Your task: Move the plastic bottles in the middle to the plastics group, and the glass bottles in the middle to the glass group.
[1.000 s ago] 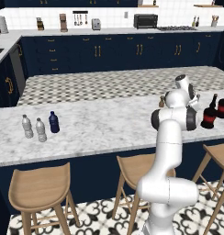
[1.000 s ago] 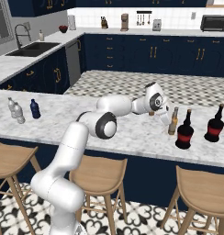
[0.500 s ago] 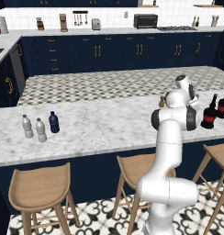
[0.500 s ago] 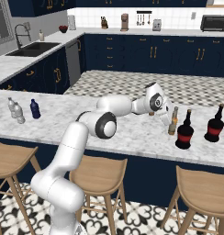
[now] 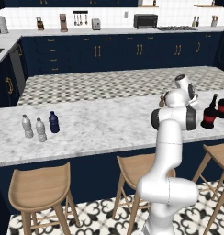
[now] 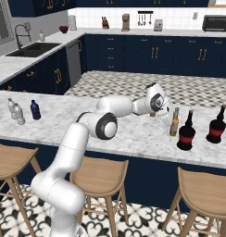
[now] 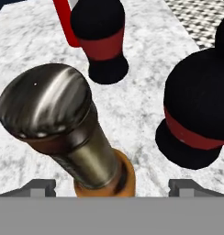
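Amber bottle [image 7: 72,137] upright, btwn open end effector [image 7: 112,186] tips

On the bench [image 6: 133,134] I count seven bottles. At the left end stand three small ones together: two clear water bottles [image 5: 27,126] [image 5: 41,130] and one dark blue bottle [image 5: 53,122]. At the right end stand three more: one slim amber bottle [image 6: 174,122] and two squat black bottles with a red band [image 6: 186,132] [image 6: 217,126]. One small brown bottle [image 5: 162,101] is also there. In front of the bench there are three wooden stools [image 6: 98,173].
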Controlling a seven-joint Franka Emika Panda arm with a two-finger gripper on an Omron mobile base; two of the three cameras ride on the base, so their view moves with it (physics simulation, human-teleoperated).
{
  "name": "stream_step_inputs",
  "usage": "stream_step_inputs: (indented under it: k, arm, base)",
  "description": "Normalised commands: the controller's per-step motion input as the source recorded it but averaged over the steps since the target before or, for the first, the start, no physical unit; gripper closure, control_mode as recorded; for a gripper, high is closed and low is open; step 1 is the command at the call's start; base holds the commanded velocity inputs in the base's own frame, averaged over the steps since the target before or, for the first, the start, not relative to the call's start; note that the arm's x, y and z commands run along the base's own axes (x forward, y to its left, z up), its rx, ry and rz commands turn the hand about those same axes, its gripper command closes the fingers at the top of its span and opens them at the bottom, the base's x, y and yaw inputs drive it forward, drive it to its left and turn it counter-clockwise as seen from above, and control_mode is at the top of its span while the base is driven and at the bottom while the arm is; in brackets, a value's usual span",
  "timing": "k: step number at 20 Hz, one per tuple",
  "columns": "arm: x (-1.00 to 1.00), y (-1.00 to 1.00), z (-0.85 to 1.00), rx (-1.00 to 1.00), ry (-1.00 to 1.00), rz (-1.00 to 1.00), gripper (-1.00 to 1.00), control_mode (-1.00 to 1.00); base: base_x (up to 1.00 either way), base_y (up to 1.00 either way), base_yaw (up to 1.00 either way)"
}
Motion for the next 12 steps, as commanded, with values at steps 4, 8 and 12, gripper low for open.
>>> stream_step_inputs:
  k: [4,8,12]
  arm:
    - [-0.05,0.69,0.12,-0.01,0.0,-0.02,-1.0,-1.0]
    - [-0.13,0.72,0.13,-0.02,0.0,-0.02,-1.0,-1.0]
    - [-0.49,0.77,0.14,-0.01,0.0,0.0,-1.0,-1.0]
  base:
    - [0.0,0.0,0.0]
    - [0.0,0.0,0.0]
    - [0.0,0.0,0.0]
